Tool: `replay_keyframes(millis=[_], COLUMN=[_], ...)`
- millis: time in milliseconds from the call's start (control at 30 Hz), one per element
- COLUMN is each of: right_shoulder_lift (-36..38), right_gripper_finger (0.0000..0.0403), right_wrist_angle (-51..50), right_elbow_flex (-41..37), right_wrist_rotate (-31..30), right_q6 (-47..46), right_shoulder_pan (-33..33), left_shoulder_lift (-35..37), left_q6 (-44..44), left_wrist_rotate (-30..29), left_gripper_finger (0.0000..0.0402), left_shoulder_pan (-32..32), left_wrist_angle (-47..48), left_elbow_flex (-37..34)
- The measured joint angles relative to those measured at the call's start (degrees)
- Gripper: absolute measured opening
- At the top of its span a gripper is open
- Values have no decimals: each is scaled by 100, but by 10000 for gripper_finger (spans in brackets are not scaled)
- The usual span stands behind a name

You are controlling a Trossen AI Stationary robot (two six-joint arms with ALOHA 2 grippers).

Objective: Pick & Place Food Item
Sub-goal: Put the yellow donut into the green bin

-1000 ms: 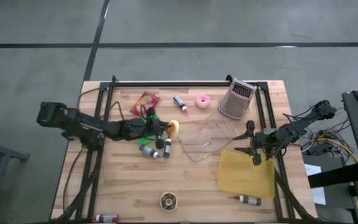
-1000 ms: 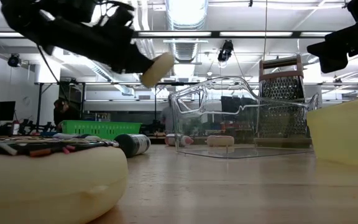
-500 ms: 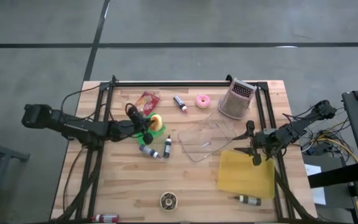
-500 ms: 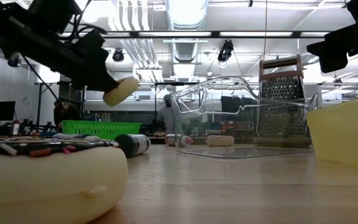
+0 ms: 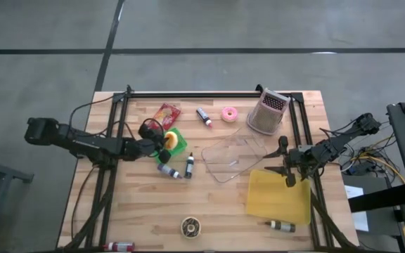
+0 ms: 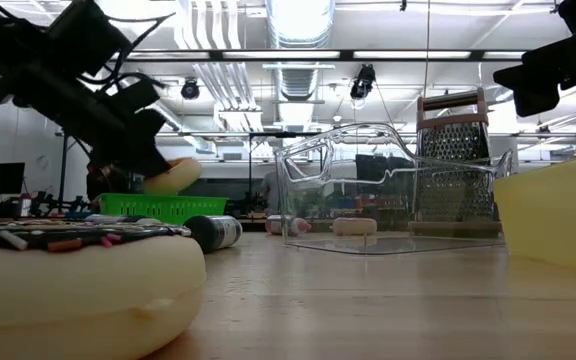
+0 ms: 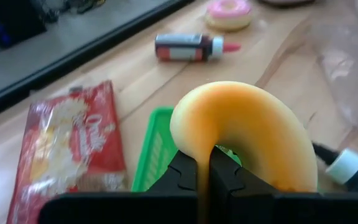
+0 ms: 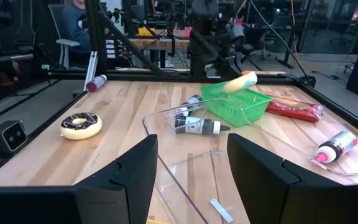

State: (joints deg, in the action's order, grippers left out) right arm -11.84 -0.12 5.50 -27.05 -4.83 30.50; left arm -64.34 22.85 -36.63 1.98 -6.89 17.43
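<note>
A yellow glazed donut [image 7: 247,134] hangs just above the green basket [image 5: 179,143], which stands on the table left of centre. My left gripper [image 5: 164,145] reaches in from the table's left and is shut on the donut [image 6: 175,175]. The low view shows the donut a little above the basket's rim [image 6: 168,205]. My right gripper [image 5: 287,173] waits open near the table's right edge, over the yellow container [image 5: 280,198], with nothing between its fingers [image 8: 132,171]. My left gripper pinches the donut's ring at its near side [image 7: 202,155] between the two fingers, at their free ends. The fingers slant down from the table's left. The donut stands out beyond the fingertips, tilted and lifted clear above the green basket.
A clear plastic container [image 5: 234,154] lies right of the basket, with a metal grater [image 5: 268,112] behind it. A red snack packet [image 5: 165,114], small bottles [image 5: 169,171], a pink donut [image 5: 229,113] and a chocolate donut [image 5: 190,226] lie around on the wood.
My left gripper has carried the donut toward the table's left edge and down, from beside the clear container to just over the green basket. It has rolled and tipped downward on the way. The grip stays shut.
</note>
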Motion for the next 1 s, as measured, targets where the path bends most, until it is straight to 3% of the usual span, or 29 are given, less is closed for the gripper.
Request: replay_keyframes(millis=[1000], right_shoulder_lift=[0], right_gripper_finger=[192], right_wrist_angle=[0], right_elbow_flex=[4], right_wrist_rotate=[0], right_q6=[-14], right_shoulder_pan=[0], left_shoulder_lift=[-2], left_q6=[337], left_wrist_rotate=[514], left_gripper_finger=[2], left_shoulder_pan=[-4], left_wrist_angle=[528], left_elbow_flex=[0])
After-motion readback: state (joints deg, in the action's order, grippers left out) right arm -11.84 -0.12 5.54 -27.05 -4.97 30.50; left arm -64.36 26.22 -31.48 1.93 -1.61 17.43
